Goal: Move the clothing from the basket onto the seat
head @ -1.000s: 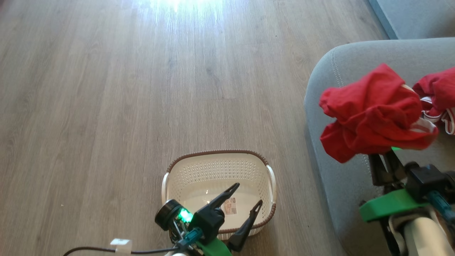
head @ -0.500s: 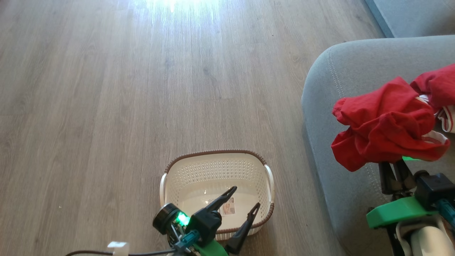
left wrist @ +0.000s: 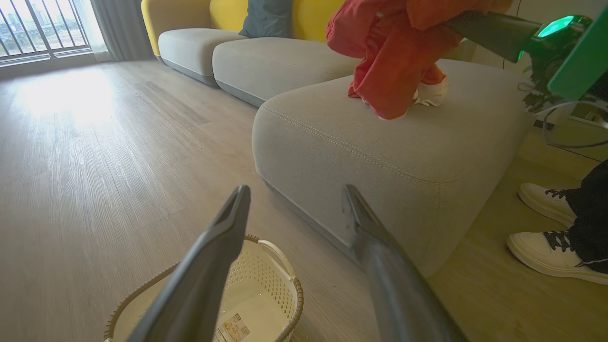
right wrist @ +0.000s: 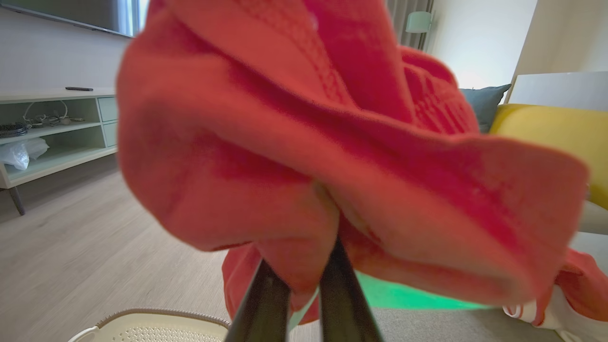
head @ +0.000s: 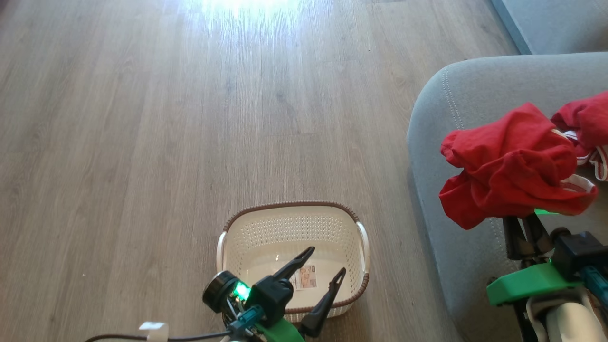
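1. The right fingers (head: 514,237) are drawn close together and clamped on a fold of a soft red fabric garment (head: 513,166). The garment bunches over the fingertips and hides them.
2. Garment condition: it is crumpled into loose folds that droop on either side of the grip, with a white band showing at the edge to the right of the fingers. In the left wrist view its lowest fold hangs close to the cushion; I cannot tell whether it touches.
3. Beneath and beyond the right fingers lies the large grey upholstered seat cushion (head: 465,95), which has a rounded corner and a line of pale stitching.
4. A second red garment (head: 582,123) with a white, red-striped band rests on that cushion. It sits just beyond the held one, to the right of the fingertips.
5. The left fingers (head: 297,261) are spread wide and hold nothing. They hover over the near part of a cream perforated plastic basket (head: 285,205) with a brown woven-look rim.
6. The basket stands on the wood-look plank floor (head: 142,142), left of the cushion. A paper label (head: 304,277) lies inside, between the left fingertips, and no garment lies in the basket.
7. Assessment: one garment is delivered and the other is over the seat but not yet released. The task appears nearly complete; what is left is to lower it and open the fingers.
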`<state>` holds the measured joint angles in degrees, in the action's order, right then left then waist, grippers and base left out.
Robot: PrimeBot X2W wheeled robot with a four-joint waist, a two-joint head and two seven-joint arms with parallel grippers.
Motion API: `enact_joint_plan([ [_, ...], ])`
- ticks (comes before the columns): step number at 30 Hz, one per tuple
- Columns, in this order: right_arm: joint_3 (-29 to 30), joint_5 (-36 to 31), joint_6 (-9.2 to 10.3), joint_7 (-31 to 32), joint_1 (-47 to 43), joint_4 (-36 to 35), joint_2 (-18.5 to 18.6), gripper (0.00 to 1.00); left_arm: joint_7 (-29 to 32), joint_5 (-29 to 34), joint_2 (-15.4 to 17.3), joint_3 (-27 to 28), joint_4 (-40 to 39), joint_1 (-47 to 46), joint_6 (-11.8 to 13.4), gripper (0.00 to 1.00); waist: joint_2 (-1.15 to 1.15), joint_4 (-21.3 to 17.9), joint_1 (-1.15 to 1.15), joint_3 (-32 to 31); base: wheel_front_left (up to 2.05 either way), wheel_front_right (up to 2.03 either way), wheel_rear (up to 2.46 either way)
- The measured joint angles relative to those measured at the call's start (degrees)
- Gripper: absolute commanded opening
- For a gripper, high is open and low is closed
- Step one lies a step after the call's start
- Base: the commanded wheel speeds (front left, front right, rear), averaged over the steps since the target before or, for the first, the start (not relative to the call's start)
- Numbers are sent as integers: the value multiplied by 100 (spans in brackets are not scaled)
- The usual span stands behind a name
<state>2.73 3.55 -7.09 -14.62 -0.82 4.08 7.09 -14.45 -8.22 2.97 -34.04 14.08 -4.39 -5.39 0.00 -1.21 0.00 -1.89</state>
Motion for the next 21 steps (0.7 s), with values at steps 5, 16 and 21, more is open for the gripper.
enact_joint_plan([
  [5, 48, 65, 0, -1, 1, -11, -16, 0, 0, -58, 1, 51, -3, 47, 1, 100, 0, -145, 0, -5, 0, 0, 0],
  [16, -42, 63, 0, 0, 25, -109, -27, 0, 0, -26, 1, 32, -111, 66, 1, 100, 0, -1090, 0, 148, 0, 0, 0],
  [21, -45, 62, 0, 0, 35, -135, -57, 0, 0, -7, 1, 14, -126, 8, -26, 100, 0, -1625, 0, 260, 0, 0, 0],
])
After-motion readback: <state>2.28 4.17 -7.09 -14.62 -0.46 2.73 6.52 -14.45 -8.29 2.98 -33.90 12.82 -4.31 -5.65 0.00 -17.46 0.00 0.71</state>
